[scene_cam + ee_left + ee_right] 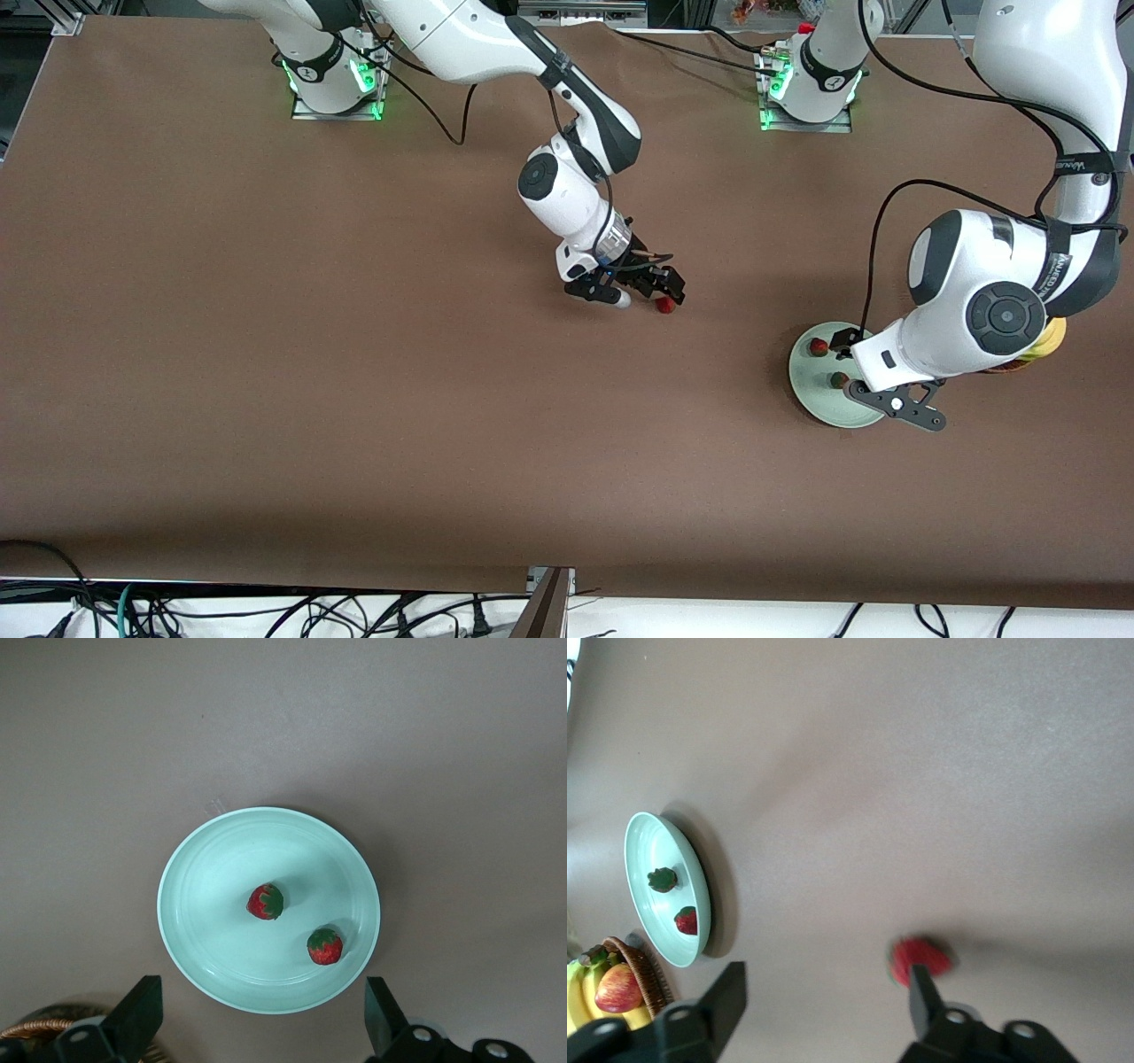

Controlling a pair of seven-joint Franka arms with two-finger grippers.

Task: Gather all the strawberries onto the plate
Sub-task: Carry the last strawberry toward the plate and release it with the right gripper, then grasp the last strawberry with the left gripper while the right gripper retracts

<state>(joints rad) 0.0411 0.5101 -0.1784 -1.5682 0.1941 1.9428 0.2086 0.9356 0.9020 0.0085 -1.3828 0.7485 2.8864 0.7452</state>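
**Two strawberries in the plate, one in the air at the right hand**

Reading the front view from its left, you first meet the right hand [651, 288] low over the middle of the table [266, 354], fingers parted and gripping nothing. The third strawberry [664, 305] is in the air at its fingertips. Your right wrist view shows what the front view hides: that strawberry [920, 958] sits just against one finger [923, 992], the other finger well apart from it.

Farther along, toward the left arm's end, the plate [811, 390] holds the other two strawberries [819, 346]. The left hand [873, 372] hovers over the plate, and you see its fingers spread wide and empty only in the left wrist view, straddling the plate's rim [177, 939].

The right wrist view shows the basket [642, 979] with bananas [578, 997] and an apple [618, 989] beside the plate.
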